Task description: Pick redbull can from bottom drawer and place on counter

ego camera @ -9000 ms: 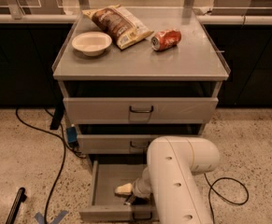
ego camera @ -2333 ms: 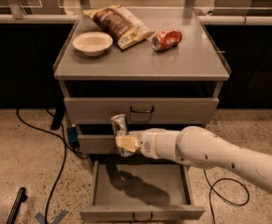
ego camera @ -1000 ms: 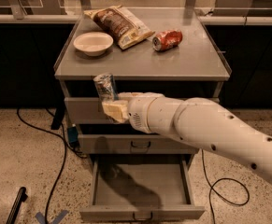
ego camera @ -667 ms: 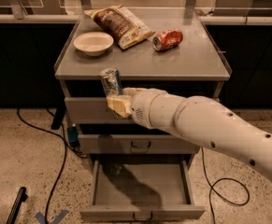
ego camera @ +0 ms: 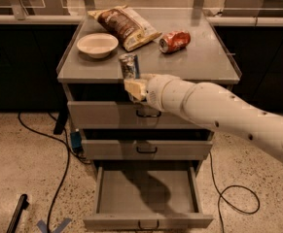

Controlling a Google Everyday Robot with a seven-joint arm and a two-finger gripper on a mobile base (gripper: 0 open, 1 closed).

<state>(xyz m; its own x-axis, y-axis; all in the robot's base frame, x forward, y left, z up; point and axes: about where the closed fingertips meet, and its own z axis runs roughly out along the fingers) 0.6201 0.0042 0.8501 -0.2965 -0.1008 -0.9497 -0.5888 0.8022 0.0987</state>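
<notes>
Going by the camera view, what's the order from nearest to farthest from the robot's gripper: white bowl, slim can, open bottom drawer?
The gripper is at the front edge of the counter.
1. Redbull can: held upright in the gripper, touching it.
2. White bowl: on the counter, behind and to the left.
3. Bottom drawer: pulled open, well below near the floor.

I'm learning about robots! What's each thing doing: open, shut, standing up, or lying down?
redbull can: upright, held.
gripper: shut on redbull can, at counter front edge.
bottom drawer: open, empty.
middle drawer: shut.
top drawer: shut.
red can: on its side.
bowl: upright, empty.
chip bag: lying flat.
</notes>
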